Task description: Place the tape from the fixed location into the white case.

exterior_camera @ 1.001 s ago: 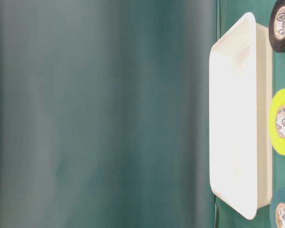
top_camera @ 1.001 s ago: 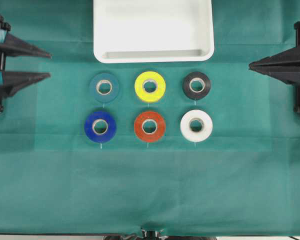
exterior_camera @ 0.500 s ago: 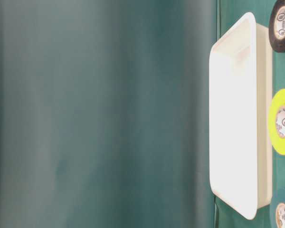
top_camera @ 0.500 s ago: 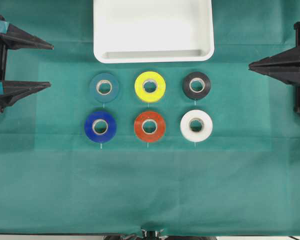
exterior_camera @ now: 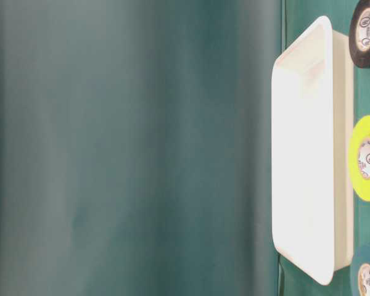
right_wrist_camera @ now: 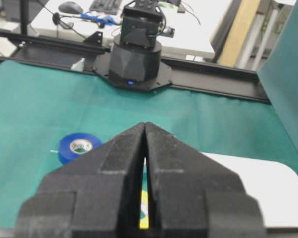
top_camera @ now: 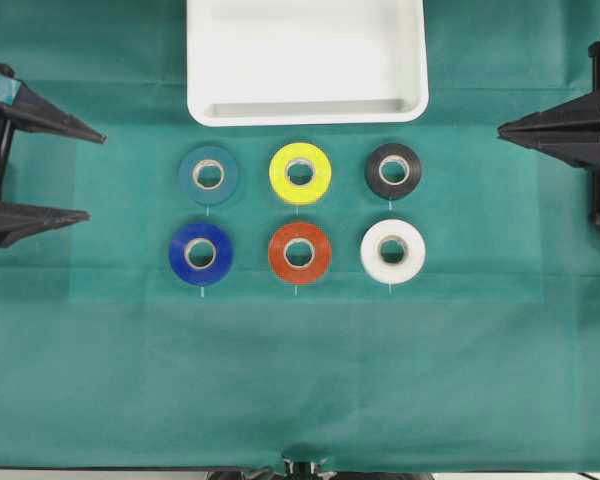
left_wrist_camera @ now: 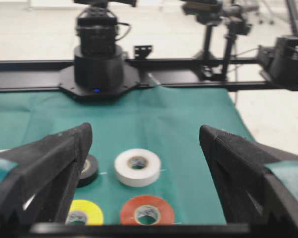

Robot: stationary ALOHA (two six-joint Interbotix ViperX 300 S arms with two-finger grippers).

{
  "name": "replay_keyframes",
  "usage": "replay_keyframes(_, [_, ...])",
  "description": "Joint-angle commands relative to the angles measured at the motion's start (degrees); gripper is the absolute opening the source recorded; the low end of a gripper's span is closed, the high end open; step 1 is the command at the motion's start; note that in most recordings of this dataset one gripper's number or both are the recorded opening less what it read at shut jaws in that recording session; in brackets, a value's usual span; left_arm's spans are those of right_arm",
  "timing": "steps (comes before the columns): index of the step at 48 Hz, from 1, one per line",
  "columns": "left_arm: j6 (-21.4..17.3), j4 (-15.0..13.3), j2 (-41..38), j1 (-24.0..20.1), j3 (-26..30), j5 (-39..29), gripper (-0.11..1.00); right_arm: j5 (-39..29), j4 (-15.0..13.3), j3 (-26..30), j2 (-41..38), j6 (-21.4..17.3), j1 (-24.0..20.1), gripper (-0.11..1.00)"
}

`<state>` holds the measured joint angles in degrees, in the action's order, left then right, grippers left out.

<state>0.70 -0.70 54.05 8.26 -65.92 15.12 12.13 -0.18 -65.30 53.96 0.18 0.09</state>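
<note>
Your orange-red ring-shaped roll of tape (top_camera: pixel 299 253) with the pale inner core lies flat on the green table cloth (top_camera: pixel 300 380), in the middle of the lower row of six rolls. From it, the yellow roll (top_camera: pixel 300 172) sits at 12 o'clock, the dark blue roll (top_camera: pixel 200 253) at 9 o'clock, the white roll (top_camera: pixel 392 251) at 3 o'clock, the teal roll (top_camera: pixel 208 175) at about 10 o'clock and the black roll (top_camera: pixel 393 171) at about 2 o'clock. None of the rolls touch one another.

The large shallow white rectangular case (top_camera: pixel 306 108) with rounded corners and a raised rim lies at 12 o'clock beyond the yellow roll, near it but apart.

Your left gripper (top_camera: pixel 75 175) is moving toward the front at 9 o'clock by the cloth's edge, its two black fingers spread wide with nothing between them, well apart from every roll. In its wrist view you see the tape (left_wrist_camera: pixel 146 210) low between the fingers.

Your right gripper (top_camera: pixel 502 130) rests at about 2 o'clock, fingers pressed together to a point, holding nothing.
</note>
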Motion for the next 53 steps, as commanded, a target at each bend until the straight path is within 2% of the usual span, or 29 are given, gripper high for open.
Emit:
replay_keyframes(1, [0.00,-0.18,-0.62,0.18,1.32,0.09,1.00,0.26,0.00,1.58,-0.18,0.09,0.09,0.00])
replay_keyframes(14, [0.00,-0.18,-2.81,0.26,2.02,0.26,1.00,0.26,0.00,1.67,-0.26,0.09,0.09,0.00])
replay_keyframes(25, [-0.26,-0.18,-8.26,0.18,4.92,2.20,1.00,0.26,0.00,1.67,-0.35,0.09,0.09,0.00])
replay_keyframes(53, [-0.79,-0.18,-31.38,-0.70,23.91,2.46,1.00,0.26,0.00,1.58,-0.35,0.09,0.00,0.00])
